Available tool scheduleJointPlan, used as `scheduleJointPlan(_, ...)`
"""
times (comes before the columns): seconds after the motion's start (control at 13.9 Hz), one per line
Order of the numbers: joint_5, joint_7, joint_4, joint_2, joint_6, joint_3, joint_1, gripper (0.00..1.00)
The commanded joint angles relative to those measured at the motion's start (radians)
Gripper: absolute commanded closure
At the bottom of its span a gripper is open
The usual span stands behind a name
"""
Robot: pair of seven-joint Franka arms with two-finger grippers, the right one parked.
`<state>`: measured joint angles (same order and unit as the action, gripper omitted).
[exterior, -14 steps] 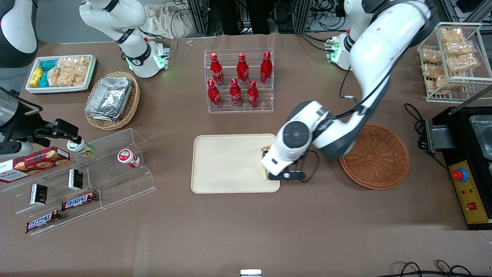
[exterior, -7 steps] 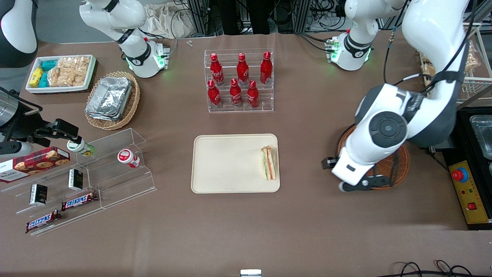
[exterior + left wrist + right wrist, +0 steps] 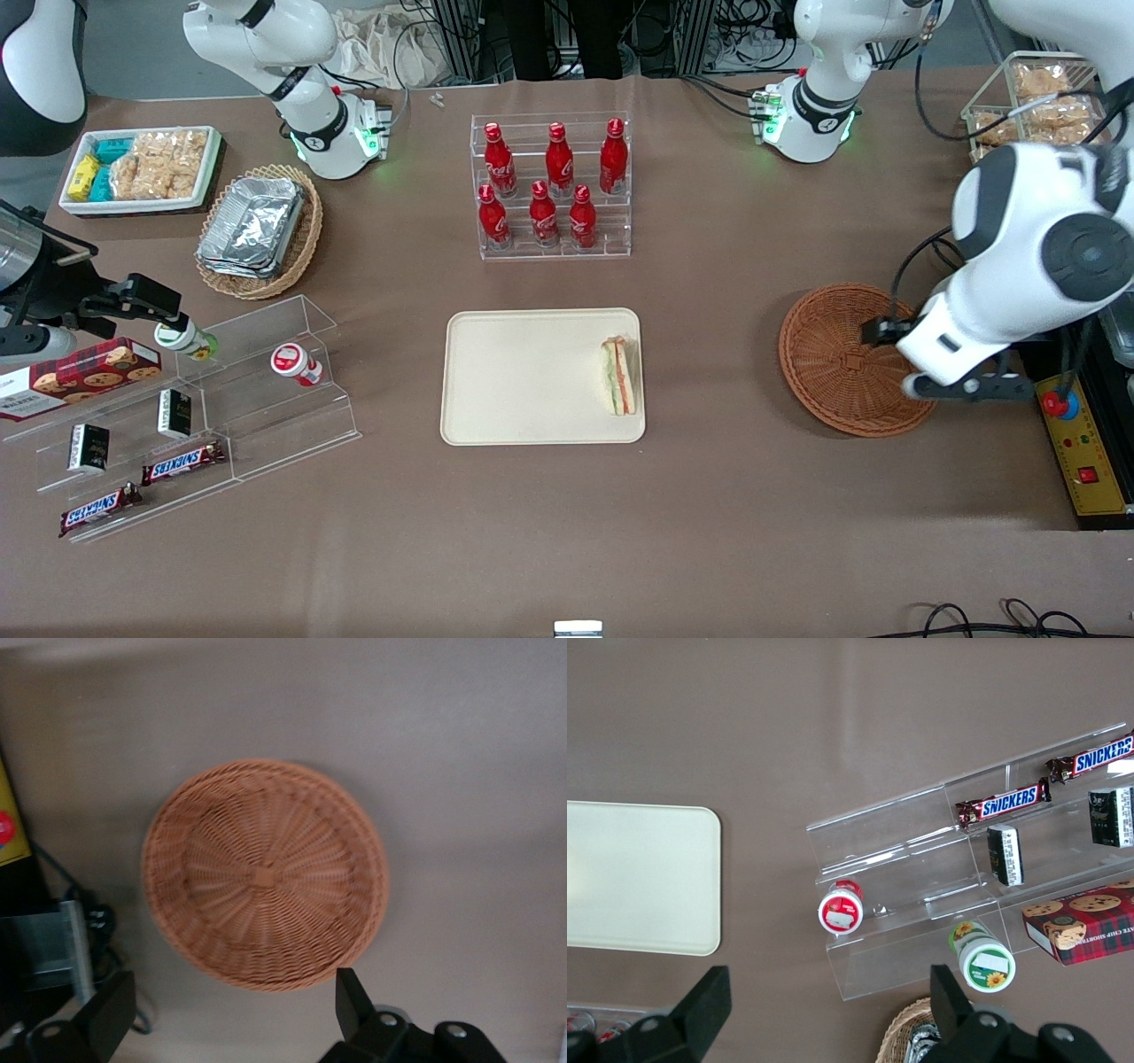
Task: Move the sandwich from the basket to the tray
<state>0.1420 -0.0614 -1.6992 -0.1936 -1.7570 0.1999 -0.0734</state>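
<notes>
Sandwich [image 3: 619, 376]: I see it lying on the tray [image 3: 523, 377], at the tray's 3 o'clock edge.
Basket [image 3: 842, 359]: round, reddish-brown, on the tabletop [image 3: 709, 496], well apart from the tray.
Claw [image 3: 235, 1014]: I see it above the basket's rim, fingers spread wide, holding nothing.

Brown cloth-covered table [image 3: 567, 532] under even overhead light, with aluminium frame posts [image 3: 461, 35] and cables [image 3: 753, 27] at its edge.
</notes>
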Motion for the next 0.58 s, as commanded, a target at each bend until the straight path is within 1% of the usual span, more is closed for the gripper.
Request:
scheduleJointPlan(0.0,-0.051,0.119,-0.082,0.079,-0.032,-0.074,0.021,0.00)
scheduleJointPlan(0.22,-0.064,0.242,-0.027,0.068,0.010,-0.096,0.012,0.00)
scheduleJointPlan(0.36,-0.049,0.259,0.054,0.030,0.066,-0.097,0.011,0.00)
scheduleJointPlan(0.51,-0.045,0.290,0.119,-0.001,0.082,-0.097,0.011,0.00)
